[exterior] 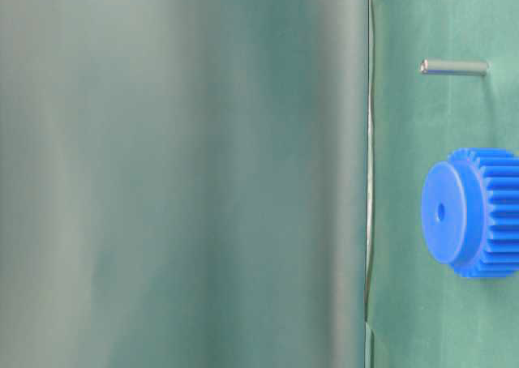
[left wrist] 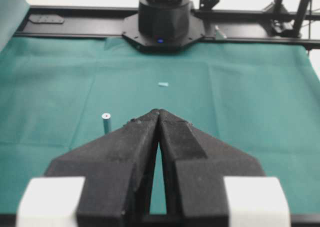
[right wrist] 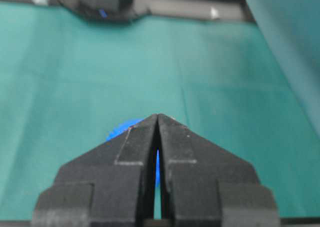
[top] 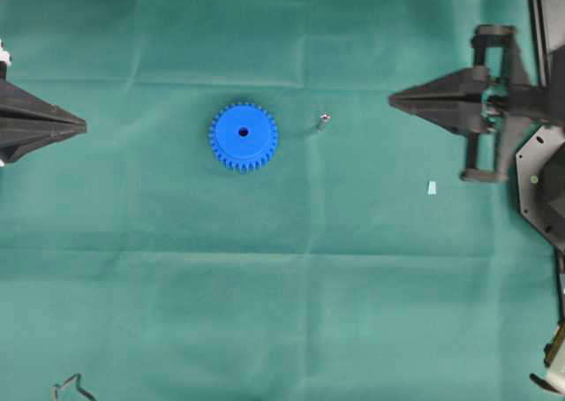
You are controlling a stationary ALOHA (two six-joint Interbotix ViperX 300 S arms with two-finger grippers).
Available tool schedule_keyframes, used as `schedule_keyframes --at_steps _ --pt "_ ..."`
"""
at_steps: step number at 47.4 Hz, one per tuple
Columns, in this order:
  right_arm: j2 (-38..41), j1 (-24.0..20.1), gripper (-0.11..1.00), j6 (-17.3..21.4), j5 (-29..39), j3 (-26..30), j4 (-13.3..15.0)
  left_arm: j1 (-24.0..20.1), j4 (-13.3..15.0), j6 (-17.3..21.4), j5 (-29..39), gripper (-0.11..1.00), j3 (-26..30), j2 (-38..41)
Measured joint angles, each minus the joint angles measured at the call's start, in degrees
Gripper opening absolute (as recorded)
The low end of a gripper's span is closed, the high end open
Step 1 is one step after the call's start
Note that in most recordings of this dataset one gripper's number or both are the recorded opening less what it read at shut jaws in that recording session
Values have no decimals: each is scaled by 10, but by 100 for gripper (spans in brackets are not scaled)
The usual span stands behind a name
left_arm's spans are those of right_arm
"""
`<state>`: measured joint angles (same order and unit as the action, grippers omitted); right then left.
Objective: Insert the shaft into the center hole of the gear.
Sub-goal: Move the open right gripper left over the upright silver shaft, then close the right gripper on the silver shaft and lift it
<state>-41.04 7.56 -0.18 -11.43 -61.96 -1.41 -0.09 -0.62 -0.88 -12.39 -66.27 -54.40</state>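
Bright blue plastic spur gear (top: 243, 136) lies flat on the green cloth-covered bench (top: 282, 313), left of centre in the overhead view, toothed rim all round. Small round dark center hole (top: 243, 132) faces up, nothing in it. Tiny silver-grey metal shaft (top: 323, 120) stands upright on the cloth just right of the gear, apart from it, not touching. Small pale blue scrap (top: 432, 187) lies further right, near the right arm. Left pincer (top: 81, 125) sits at the left edge, fingers together, holding nothing, well apart from the gear. Right pincer (top: 394, 100) sits at the right side, fingers together too, holding nothing, tip pointing toward the shaft but well short of it.
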Motion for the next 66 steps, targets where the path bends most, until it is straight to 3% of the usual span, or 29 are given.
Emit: schedule_keyframes --at_steps 7,16,18,41,61,66 --pt "62 15 25 0 -2 16 -8 1 0 0 1 0 0 0" --pt "160 25 81 1 -3 43 -13 0 0 0 1 0 0 0" --pt "182 27 87 1 -4 49 -13 1 0 0 1 0 0 0" --pt "371 51 83 1 -65 64 -50 0 -1 2 3 0 0 0" --pt "399 54 82 1 -72 64 -60 1 -1 2 4 0 0 0" --pt "398 54 73 1 -73 64 -60 0 -1 2 4 0 -1 0"
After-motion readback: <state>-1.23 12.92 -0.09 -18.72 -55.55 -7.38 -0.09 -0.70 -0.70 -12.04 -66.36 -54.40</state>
